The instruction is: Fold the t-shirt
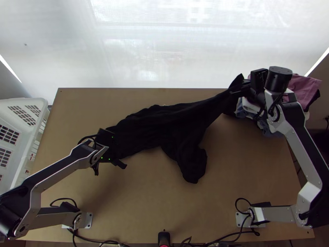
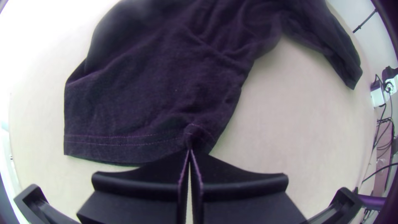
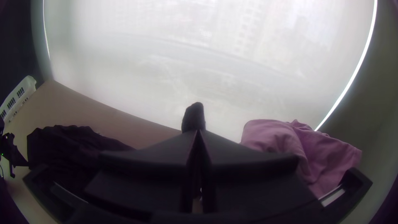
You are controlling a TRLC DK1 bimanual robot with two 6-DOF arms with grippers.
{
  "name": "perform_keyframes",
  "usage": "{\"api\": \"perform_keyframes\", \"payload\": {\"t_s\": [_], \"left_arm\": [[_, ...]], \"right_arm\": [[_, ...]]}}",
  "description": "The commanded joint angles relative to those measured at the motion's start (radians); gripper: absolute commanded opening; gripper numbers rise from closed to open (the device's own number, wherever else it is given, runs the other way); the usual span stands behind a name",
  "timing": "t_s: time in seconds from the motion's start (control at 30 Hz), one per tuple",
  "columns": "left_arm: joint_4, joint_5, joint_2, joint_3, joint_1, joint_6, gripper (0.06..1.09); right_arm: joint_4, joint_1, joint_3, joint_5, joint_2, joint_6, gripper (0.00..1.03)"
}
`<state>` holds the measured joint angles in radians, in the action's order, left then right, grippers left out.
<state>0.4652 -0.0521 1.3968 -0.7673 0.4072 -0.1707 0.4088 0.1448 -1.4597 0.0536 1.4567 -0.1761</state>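
Left gripper (image 1: 112, 147): fingers closed, clamping a hem corner of the black t-shirt (image 1: 164, 123). Right gripper (image 1: 238, 88): fingers closed on the opposite end, beside the pink garment (image 1: 304, 88). The t-shirt extends, loosely gathered, between both grippers.

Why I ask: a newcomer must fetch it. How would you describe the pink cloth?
Start at the wooden table and go to its far right corner, where a heap of clothes lies partly under the right arm. The pink cloth is at the heap's outer right side. Its plain pink sets it apart from the white and blue pieces there and the black t-shirt.
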Motion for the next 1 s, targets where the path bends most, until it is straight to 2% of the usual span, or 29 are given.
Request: {"api": "perform_keyframes", "payload": {"t_s": [0.0, 0.3, 0.67, 0.97], "left_arm": [[0.012, -0.003, -0.033, -0.035, -0.022, -0.012, 0.1], [0.078, -0.003, -0.137, -0.288, -0.226, -0.027, 0.09], [0.072, -0.038, -0.18, -0.65, -0.438, -0.049, 0.09], [-0.005, -0.038, -0.202, -0.869, -0.565, 0.046, 0.09]], "right_arm": [[0.002, 0.001, 0.006, 0.0, -0.013, 0.006, 0.03], [0.024, 0.029, -0.044, 0.0, -0.038, 0.004, 0.03], [0.097, 0.156, -0.229, 0.002, -0.05, -0.013, 0.03], [0.111, 0.279, -0.438, 0.055, -0.038, -0.099, 0.03]]}}
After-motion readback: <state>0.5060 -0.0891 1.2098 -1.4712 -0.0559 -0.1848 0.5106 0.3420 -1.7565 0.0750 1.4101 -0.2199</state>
